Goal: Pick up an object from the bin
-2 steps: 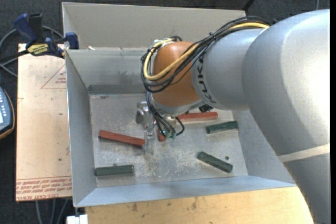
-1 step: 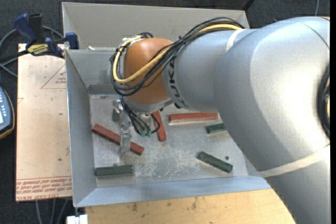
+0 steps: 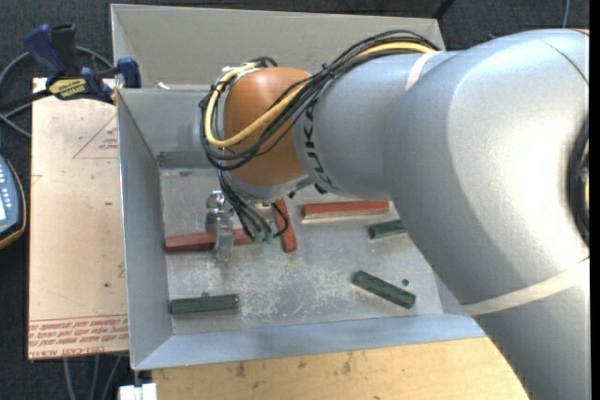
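Lettering reading "KUK" shows on the big grey arm (image 3: 450, 164), which reaches in from the right and bends down into the bin (image 3: 141, 229). Its orange cover (image 3: 267, 136) is looped with cables. A long red bar (image 3: 187, 244) lies at the left of the floor. The gripper (image 3: 225, 246) stands upright over that bar's right part, though I cannot tell if it's clenched or loose. A shorter red stick (image 3: 289, 237) lies just beside.
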Controlling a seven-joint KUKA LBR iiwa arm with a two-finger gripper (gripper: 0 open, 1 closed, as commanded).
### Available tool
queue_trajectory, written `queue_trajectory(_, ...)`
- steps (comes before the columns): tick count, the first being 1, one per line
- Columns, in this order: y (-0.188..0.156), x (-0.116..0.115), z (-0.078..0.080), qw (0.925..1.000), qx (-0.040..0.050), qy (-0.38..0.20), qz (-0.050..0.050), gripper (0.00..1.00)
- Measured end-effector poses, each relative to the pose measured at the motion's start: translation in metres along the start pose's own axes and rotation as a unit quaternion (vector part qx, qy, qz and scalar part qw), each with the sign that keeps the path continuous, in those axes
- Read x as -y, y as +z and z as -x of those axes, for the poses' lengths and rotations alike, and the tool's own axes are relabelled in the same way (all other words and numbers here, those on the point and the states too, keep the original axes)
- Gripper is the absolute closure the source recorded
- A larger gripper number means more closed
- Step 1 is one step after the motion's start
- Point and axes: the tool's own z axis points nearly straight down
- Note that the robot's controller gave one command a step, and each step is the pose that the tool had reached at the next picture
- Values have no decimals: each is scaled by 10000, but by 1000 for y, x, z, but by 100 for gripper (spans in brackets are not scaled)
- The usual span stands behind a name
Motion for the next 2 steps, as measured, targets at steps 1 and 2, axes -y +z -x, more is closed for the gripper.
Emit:
queue_trajectory(1,-93,20,4,9998,36,171,1,100)
queue_trajectory(2,-141,24,3,9998,23,195,1,100)
